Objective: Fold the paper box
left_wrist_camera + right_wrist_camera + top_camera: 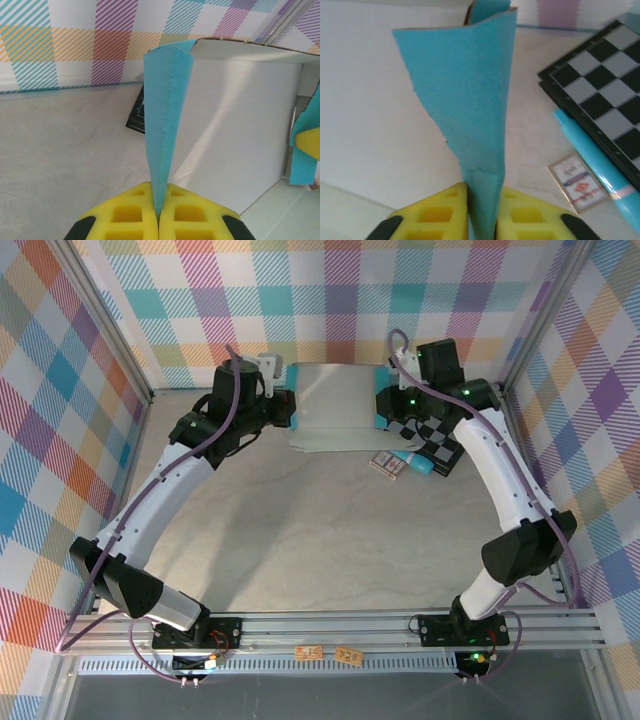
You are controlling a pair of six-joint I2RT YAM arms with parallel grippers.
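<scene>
The paper box (335,408) is held up in the air above the back of the table with its grey-white inner side up and its teal side flaps raised. My left gripper (287,408) is shut on the left flap (165,120), which stands up thin and teal between the yellow fingers (130,212). My right gripper (380,405) is shut on the right flap (470,100), a wider folded teal strip pinched between its yellow fingers (440,212). The white inner panel (235,130) stretches between the two grippers.
A black-and-grey checkerboard (430,435) lies right of the box, with a slim teal tube (415,462) and a small card (387,465) in front of it. Plaid walls stand close behind and at both sides.
</scene>
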